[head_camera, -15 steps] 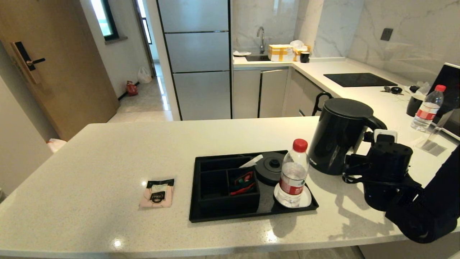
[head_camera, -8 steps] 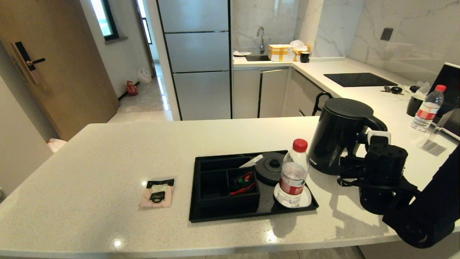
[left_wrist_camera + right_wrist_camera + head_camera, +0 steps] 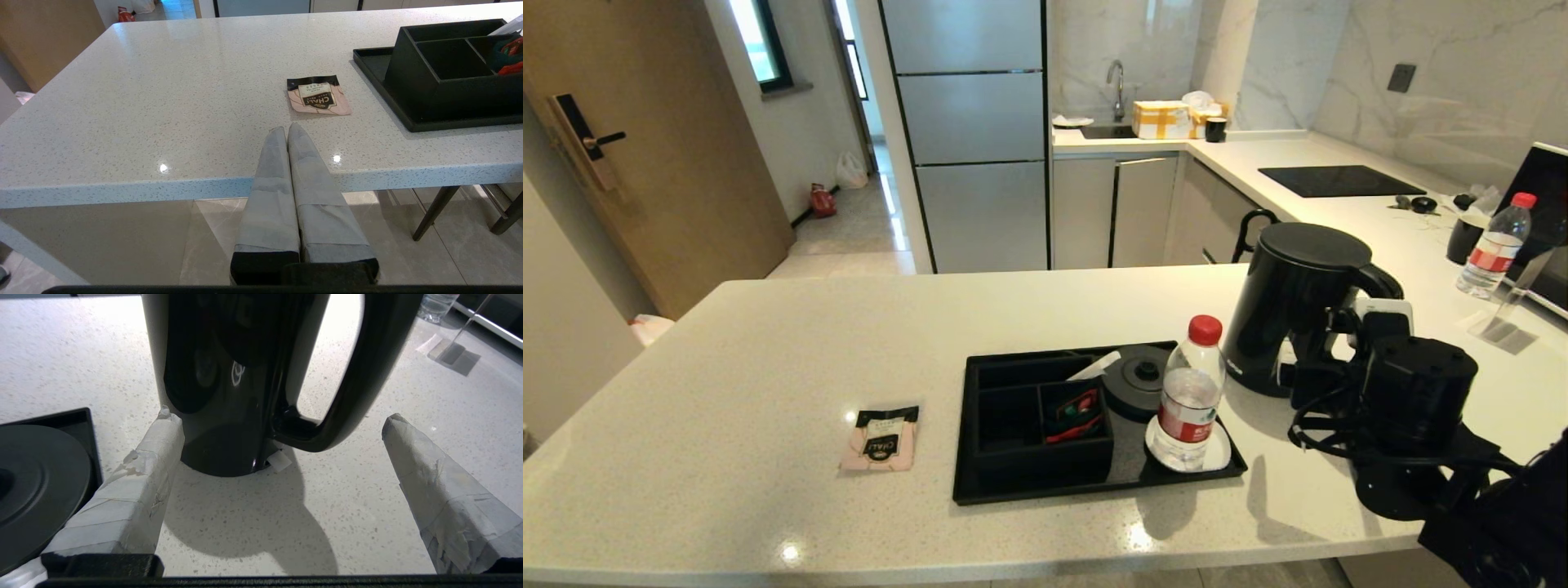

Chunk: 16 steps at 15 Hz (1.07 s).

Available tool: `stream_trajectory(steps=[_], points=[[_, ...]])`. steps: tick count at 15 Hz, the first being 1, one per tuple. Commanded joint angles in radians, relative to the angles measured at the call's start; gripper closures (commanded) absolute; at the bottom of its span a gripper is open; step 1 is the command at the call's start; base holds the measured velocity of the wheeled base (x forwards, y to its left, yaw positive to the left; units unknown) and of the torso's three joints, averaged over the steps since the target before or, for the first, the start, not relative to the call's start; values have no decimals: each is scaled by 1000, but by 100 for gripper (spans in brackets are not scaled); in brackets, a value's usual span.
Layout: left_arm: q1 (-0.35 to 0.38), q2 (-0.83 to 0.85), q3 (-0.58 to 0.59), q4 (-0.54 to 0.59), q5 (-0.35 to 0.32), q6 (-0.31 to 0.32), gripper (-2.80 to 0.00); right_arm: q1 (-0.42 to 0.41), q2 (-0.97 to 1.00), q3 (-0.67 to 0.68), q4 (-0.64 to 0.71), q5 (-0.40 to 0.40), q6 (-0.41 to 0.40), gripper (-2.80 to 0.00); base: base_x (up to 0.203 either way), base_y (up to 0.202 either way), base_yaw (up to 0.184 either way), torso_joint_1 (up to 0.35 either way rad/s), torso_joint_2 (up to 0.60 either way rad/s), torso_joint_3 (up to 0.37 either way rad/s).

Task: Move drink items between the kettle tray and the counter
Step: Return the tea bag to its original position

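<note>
Item: black electric kettle (image 3: 1294, 306), standing on the desk (image 3: 768, 343) just beside the kettle tray (image 3: 1094, 482), off its round base (image 3: 1137, 380). I judge it rigid, smooth-walled, slippery, and heavy if filled. Best hold: the loop handle (image 3: 359, 371), not the body.

My right gripper (image 3: 282, 424) sits low at the handle side, fingers (image 3: 412, 453) spread wide, holding nothing.

Item: pink sachet (image 3: 318, 94), flat on the desk; light, limp.

My left gripper (image 3: 287, 130) is parked at the desk edge, fingers pressed together.
</note>
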Motion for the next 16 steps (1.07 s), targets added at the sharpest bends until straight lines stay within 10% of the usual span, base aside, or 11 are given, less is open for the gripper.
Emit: stream_trajectory(steps=[1, 9, 10, 16], points=[[0, 1, 0, 0, 0, 0, 0, 34, -82, 25, 6, -2, -1, -280, 0, 0, 0, 0, 0, 0], [0, 1, 0, 0, 0, 0, 0, 77, -369, 93, 125, -3, 0, -280, 0, 0, 0, 0, 0, 0], [0, 1, 0, 0, 0, 0, 0, 79, -448, 88, 187, -2, 0, 0, 0, 0, 0, 0, 0, 0], [0, 1, 0, 0, 0, 0, 0, 3, -879, -107, 720, -49, -4, 0, 0, 0, 0, 0, 0, 0]])
